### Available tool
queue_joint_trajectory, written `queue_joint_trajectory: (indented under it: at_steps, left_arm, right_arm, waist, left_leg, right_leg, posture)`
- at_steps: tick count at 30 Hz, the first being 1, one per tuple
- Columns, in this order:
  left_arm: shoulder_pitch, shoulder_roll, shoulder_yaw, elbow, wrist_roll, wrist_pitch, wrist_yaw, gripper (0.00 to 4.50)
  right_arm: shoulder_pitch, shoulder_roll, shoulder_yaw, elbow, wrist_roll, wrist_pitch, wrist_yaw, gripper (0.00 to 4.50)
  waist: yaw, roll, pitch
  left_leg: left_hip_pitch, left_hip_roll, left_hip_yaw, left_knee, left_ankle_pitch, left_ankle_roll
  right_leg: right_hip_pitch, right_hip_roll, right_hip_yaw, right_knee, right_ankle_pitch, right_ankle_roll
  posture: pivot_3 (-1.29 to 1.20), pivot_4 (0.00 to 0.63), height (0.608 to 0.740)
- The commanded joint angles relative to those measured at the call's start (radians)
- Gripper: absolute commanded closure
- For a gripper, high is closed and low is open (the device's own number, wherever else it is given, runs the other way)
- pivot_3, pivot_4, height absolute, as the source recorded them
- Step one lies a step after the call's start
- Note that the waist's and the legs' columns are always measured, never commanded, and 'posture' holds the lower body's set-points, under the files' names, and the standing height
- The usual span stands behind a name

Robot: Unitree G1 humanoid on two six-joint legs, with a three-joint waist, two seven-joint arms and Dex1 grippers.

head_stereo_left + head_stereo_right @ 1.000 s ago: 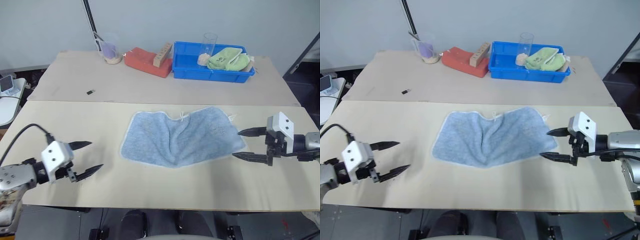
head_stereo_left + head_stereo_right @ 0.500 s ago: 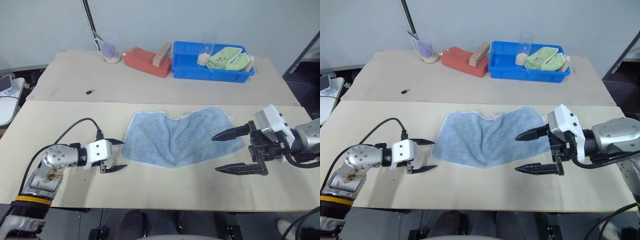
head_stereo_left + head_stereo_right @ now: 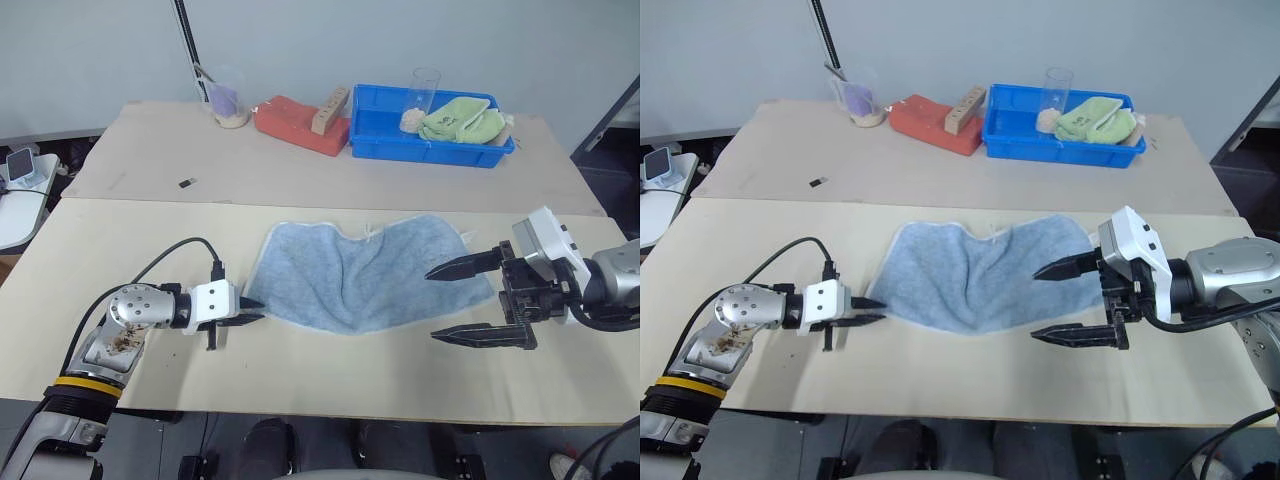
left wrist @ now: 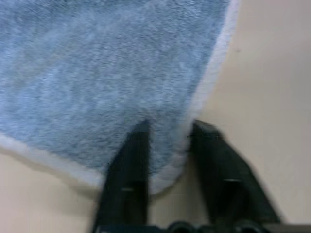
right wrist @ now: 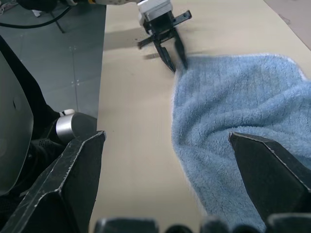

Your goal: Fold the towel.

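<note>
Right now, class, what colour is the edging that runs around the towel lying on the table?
White, thin, around the light blue towel; the left wrist view shows it best.

A pale beige tabletop point(image 3: 330, 375) meets a second beige surface point(image 3: 150, 160) behind it, which reaches a plain grey-blue wall point(image 3: 320, 40). Dark grey floor point(image 5: 73, 53) lies below.

The light blue terry towel point(image 3: 365, 270) with thin white edging lies spread, unfolded and rumpled on the beige table, a small white loop at its far edge.
</note>
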Motion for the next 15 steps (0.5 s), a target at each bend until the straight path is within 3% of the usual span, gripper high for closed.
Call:
queue_joint_trajectory:
  at_steps: [1,7,11,15]
  left_arm:
    - [0.032,0.027,0.022,-0.038,-0.021,0.059,-0.007,4.35]
    - [0.078,0.038,0.102,-0.137,-0.090,0.176,0.042,4.35]
    - [0.136,0.042,0.155,-0.179,-0.119,0.212,0.063,4.35]
    - [0.177,0.041,0.164,-0.169,-0.100,0.179,0.074,4.35]
  right_arm:
    - [0.022,-0.036,-0.015,0.070,-0.130,-0.124,0.021,0.00]
    - [0.058,-0.064,0.085,0.287,-0.430,-0.443,0.044,0.00]
    - [-0.045,-0.008,0.229,0.570,-0.663,-0.721,-0.004,0.00]
    - [-0.156,0.083,0.291,0.778,-0.733,-0.843,-0.022,0.00]
  waist:
    - [-0.001,0.000,0.000]
    - [-0.014,0.000,0.000]
    - [-0.022,0.000,0.000]
    - [-0.022,0.000,0.000]
  left_leg:
    - [0.000,0.000,0.000,0.000,0.000,0.000]
    - [-0.002,0.000,0.000,-0.001,0.000,0.000]
    - [-0.003,0.000,0.001,-0.001,0.000,0.000]
    - [-0.001,0.000,0.005,-0.001,0.000,0.000]
  right_leg:
    - [0.000,0.000,0.000,0.000,0.000,0.000]
    - [-0.002,0.000,-0.001,-0.001,-0.001,0.001]
    - [-0.003,0.000,-0.001,-0.001,0.000,0.000]
    - [-0.003,0.000,0.000,0.000,-0.001,0.000]
  posture:
    - [0.00,0.150,0.717]
    - [0.00,0.150,0.717]
    - [0.00,0.150,0.717]
    - [0.00,0.150,0.717]
